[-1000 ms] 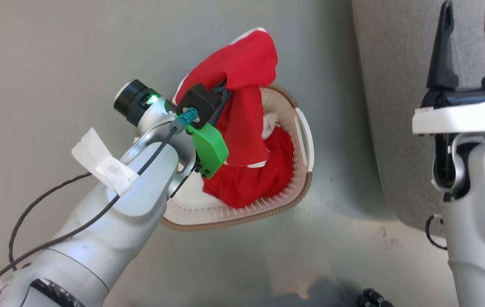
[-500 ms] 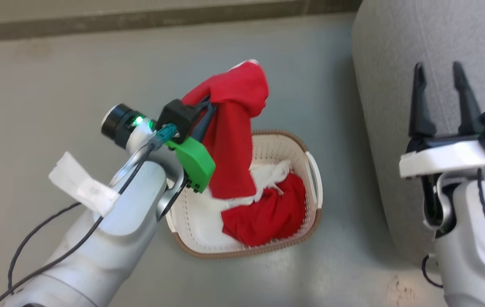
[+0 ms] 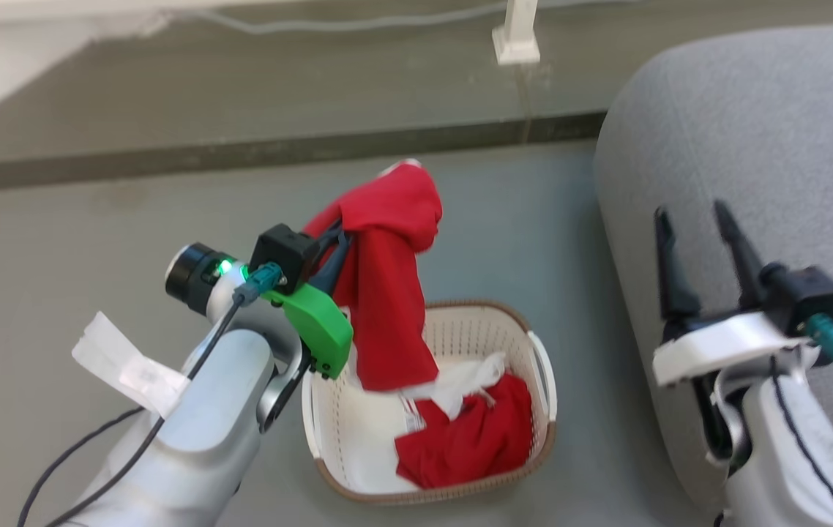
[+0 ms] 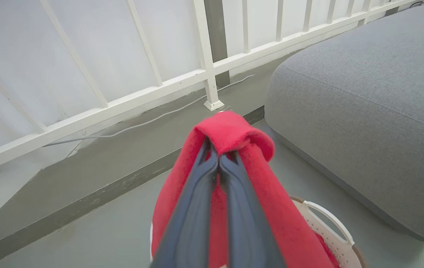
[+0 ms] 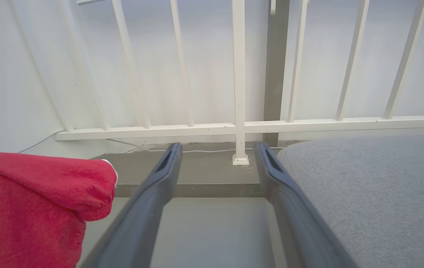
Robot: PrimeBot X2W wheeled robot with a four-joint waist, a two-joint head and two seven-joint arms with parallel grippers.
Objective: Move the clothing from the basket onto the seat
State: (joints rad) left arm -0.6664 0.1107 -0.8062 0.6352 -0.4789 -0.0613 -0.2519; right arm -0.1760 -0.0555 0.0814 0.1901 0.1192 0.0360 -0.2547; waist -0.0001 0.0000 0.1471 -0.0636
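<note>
My left fingers (image 4: 215, 163) are pressed together on a fold of the red garment (image 3: 387, 293), which drapes over their tips and hangs down at the centre of the head view. A second ago this cloth was bunched low, its tail lying on the pile in the basket (image 3: 475, 329). Now it hangs long and straight, with its lower hem showing well below the basket's far rim. Much of that shift is my left hand rising, while my head camera tilts up. The basket has slid toward the bottom of the frame, and a ledge and a railing post (image 3: 515, 29) have come in at the top.

White cloth (image 3: 464, 380) meets the hem just inside the basket. I cannot tell whether it belongs to the piece I hold or to the other garment (image 3: 475, 439), which lies crumpled at the lower right of the basket.

My right fingers (image 5: 275, 175) stay apart and hold nothing. In the head view they sit at the right, in front of the seat (image 3: 753, 132).

I judge the lift nearly done: one piece is almost free, none is on the seat yet, and one is left in the basket. The next move is a hand-over to my right fingers. If the white cloth is caught, it may drag the second piece or tip the basket.
</note>
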